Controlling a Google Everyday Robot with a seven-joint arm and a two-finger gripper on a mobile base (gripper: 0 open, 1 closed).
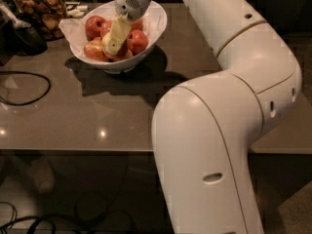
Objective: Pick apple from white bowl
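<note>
The white bowl stands at the far left of the table, lined with white paper and holding several apples. My gripper reaches down into the middle of the bowl from above, among the apples. A pale yellow apple shows just left of the gripper and is mostly hidden by it. Deeper red apples lie around it: one at the back left, one on the right and a paler pink one at the front left.
My large white arm fills the right half of the view. A dark object and a jar of brown snacks stand left of the bowl. A black cable loops on the grey table. More cables lie on the floor.
</note>
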